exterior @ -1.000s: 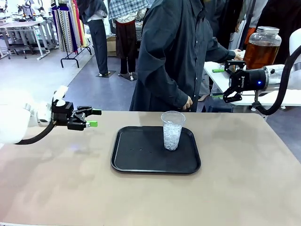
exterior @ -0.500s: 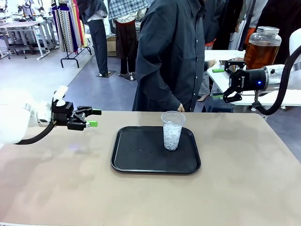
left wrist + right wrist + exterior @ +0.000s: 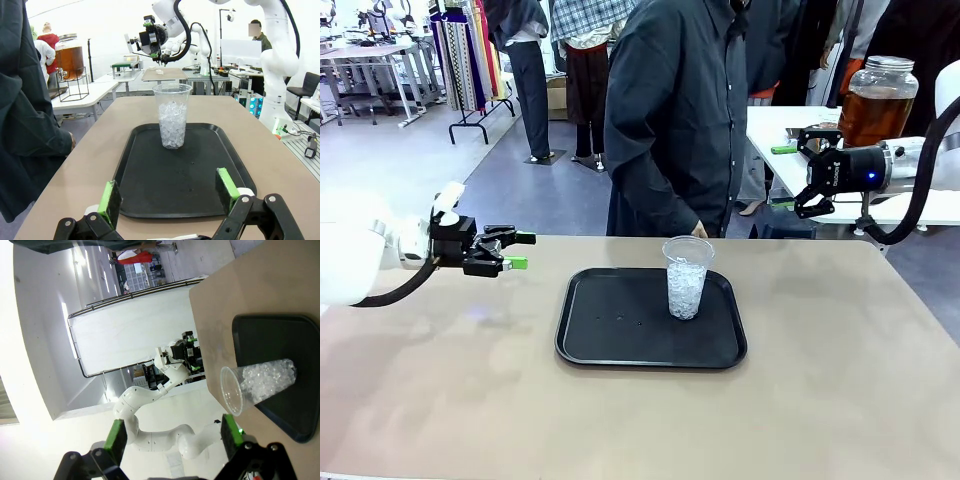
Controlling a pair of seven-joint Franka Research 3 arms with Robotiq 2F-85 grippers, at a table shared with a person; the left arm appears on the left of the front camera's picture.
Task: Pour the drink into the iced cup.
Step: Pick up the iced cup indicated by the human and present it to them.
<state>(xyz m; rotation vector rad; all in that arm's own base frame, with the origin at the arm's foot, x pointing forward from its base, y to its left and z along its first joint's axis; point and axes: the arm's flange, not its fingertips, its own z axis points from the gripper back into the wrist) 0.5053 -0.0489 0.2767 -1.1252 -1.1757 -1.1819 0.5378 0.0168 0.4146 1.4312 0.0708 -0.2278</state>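
Note:
The iced cup [image 3: 687,277], clear plastic and about half full of ice, stands upright on the right part of a black tray [image 3: 620,330]. The drink [image 3: 876,100], amber liquid in a big glass jar with a metal lid, sits on a white side table behind the right arm. My left gripper [image 3: 515,251] hovers open over the table left of the tray, pointing at the cup [image 3: 172,116]. My right gripper [image 3: 803,172] hangs open past the far right corner of the table, well above it. From the right wrist the cup [image 3: 257,382] appears sideways beyond the open jaws.
A person in a dark shirt [image 3: 680,120] stands at the far edge, one hand [image 3: 701,229] hanging just behind the cup. The small green item seen over the white side table [image 3: 780,135] is my right gripper's fingertip pad. Bare tan tabletop [image 3: 840,380] surrounds the tray.
The person has drawn the arm back from the side table and shifted left. Both grippers and the cup have stayed put.

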